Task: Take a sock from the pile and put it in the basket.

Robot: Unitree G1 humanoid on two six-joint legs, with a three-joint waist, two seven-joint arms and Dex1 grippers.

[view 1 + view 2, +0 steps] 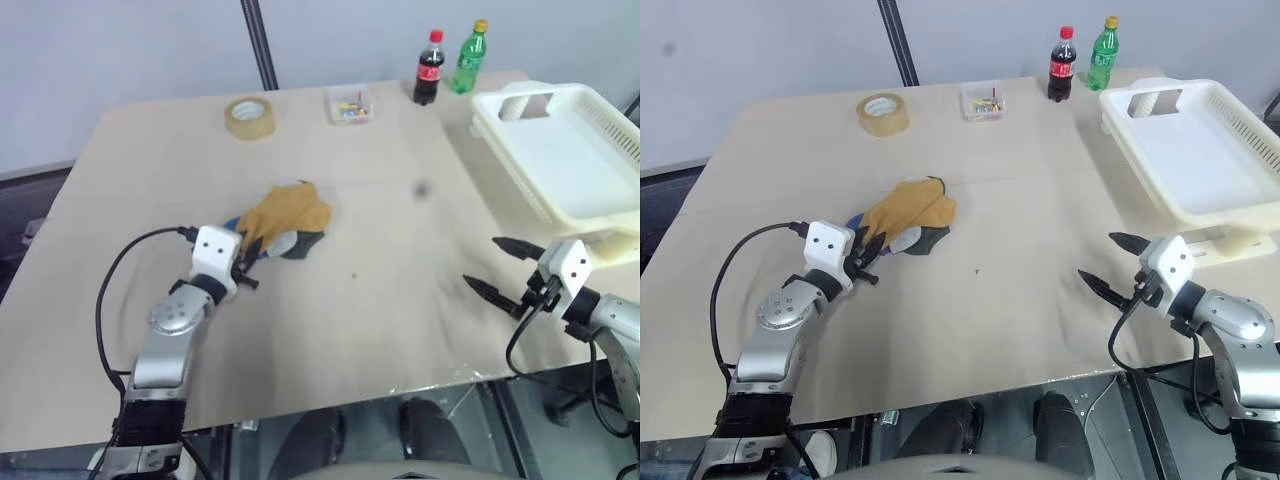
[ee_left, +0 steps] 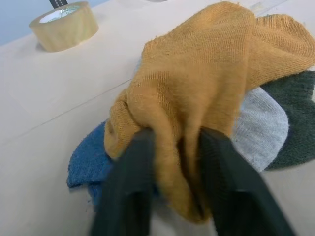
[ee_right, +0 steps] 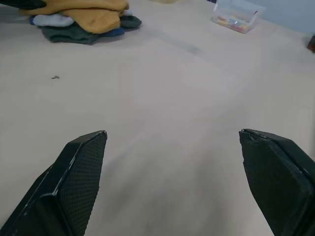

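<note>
The left claw (image 2: 170, 162) was clamped on the yellow sock (image 2: 206, 83) atop the pile (image 1: 283, 222); lifting straight up would shed neighbours. The right claw (image 1: 1118, 262) stood apart.

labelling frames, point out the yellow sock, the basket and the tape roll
yellow sock (image 2: 197, 88), left wrist view, knit middle
basket (image 1: 545, 205), left eye view, near wall
tape roll (image 1: 250, 119), left eye view, outer side

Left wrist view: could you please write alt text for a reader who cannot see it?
The left gripper is shut on a fold of the mustard-yellow sock on top of the pile, with blue, white and dark grey socks beneath. A roll of tape lies beyond on the table.
</note>
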